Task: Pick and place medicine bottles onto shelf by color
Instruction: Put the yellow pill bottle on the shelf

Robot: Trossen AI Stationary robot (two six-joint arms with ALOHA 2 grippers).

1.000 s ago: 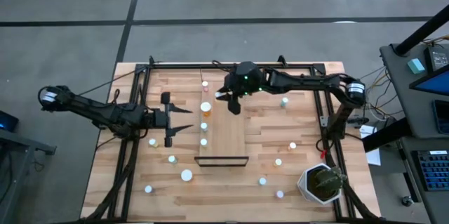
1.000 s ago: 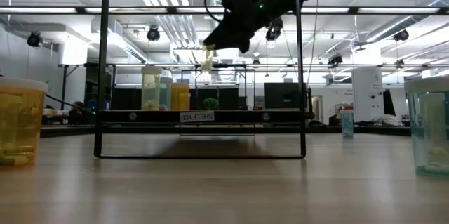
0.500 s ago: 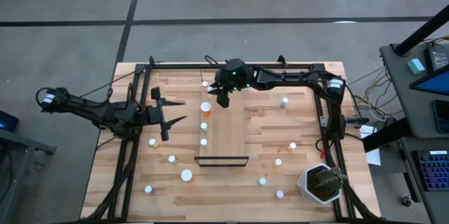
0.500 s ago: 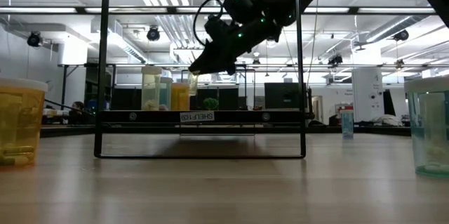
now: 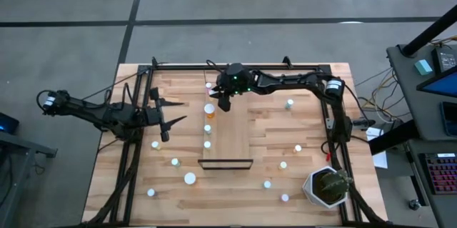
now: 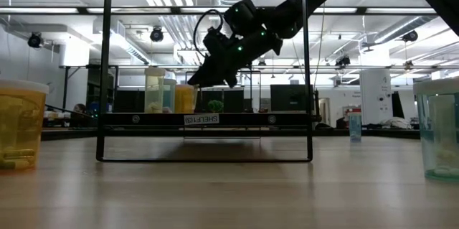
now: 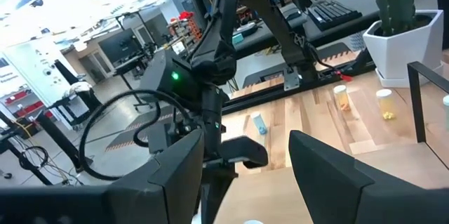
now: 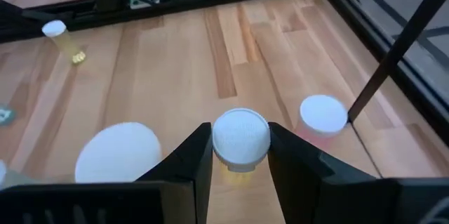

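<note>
My right gripper (image 5: 220, 103) reaches from the table's right over the far part of the shelf (image 5: 232, 131) and is shut on a small medicine bottle (image 8: 240, 138) with a white cap and a yellowish body. Beside it, a row of bottles stands along the shelf's left edge: a pink-bodied one (image 8: 323, 115), a larger orange one (image 5: 209, 108) and two small ones (image 5: 208, 129). My left gripper (image 5: 177, 111) hovers open left of the shelf, holding nothing. My right gripper pinches the small bottle between its two fingers (image 8: 198, 155), at and just under the white cap (image 8: 240, 129). The fingers come from the table's right, slanting a little downward. The bottle stays upright and is down at the shelf, between the pink-bodied and the larger orange bottle.
Loose bottles stand on the table left of the shelf (image 5: 174, 161), near its front (image 5: 267, 184) and to its right (image 5: 289, 103). A potted plant (image 5: 327, 187) sits at the near right corner. A dark metal frame (image 6: 106, 71) borders the work area.
My right gripper has carried the bottle toward the table's left edge and downward, closer to the row on the shelf, staying shut on it. My left gripper has drawn back a little toward the table's left edge, still open.
</note>
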